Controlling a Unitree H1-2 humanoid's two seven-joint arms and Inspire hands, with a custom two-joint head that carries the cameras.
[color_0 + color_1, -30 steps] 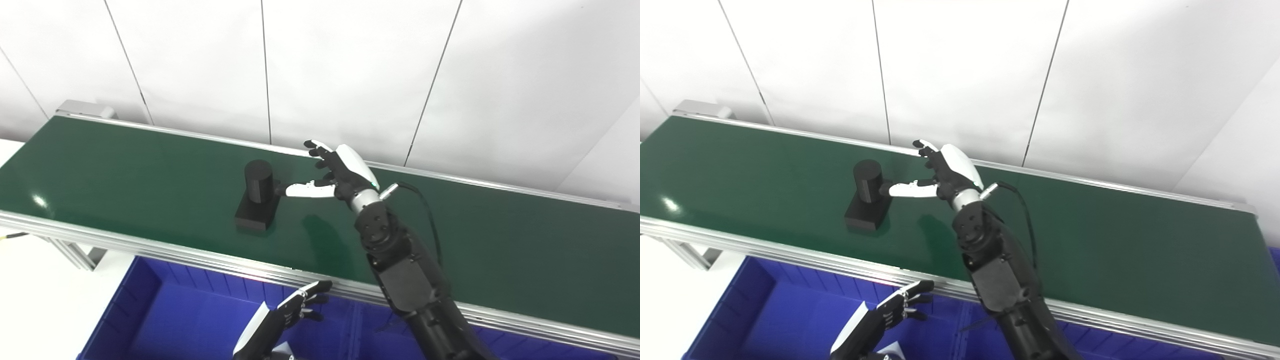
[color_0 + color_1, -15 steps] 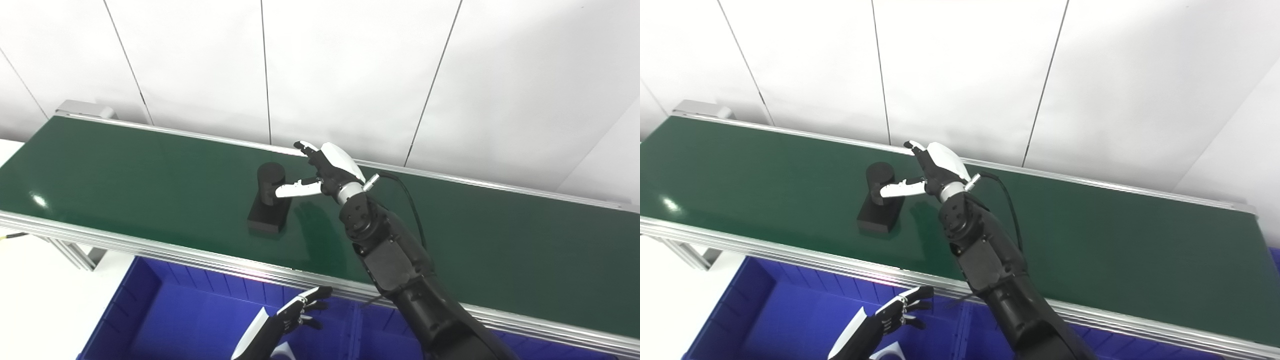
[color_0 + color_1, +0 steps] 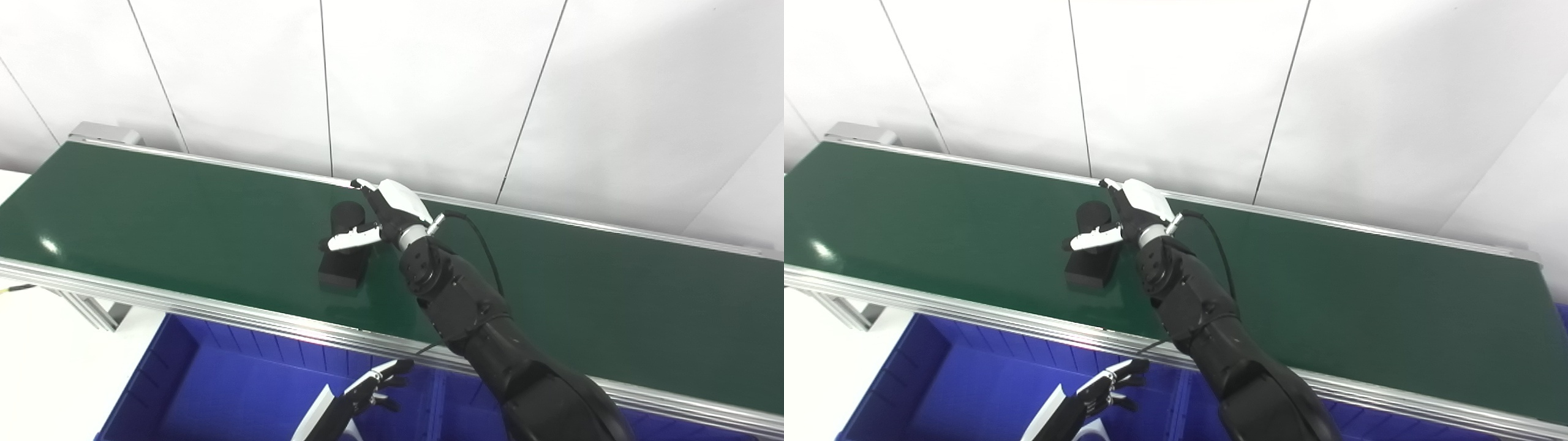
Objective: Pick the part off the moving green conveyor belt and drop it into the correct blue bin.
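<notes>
The right hand (image 3: 392, 208), fingers spread and not yet gripping, bracketed the black part (image 3: 343, 251) on the green conveyor belt (image 3: 153, 208); rigid, seemingly solid, it looked best grasped around its upright cylinder.

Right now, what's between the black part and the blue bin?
Bare green belt, then its silver rail, between the part and the bin. Both views show it.

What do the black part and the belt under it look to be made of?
Part: matte black, no glare, probably plastic or coated metal; the look leaves it open. Belt: smooth green rubber-like or PVC sheet with a light sheen. Side rail: ribbed bare metal, likely aluminium.
</notes>
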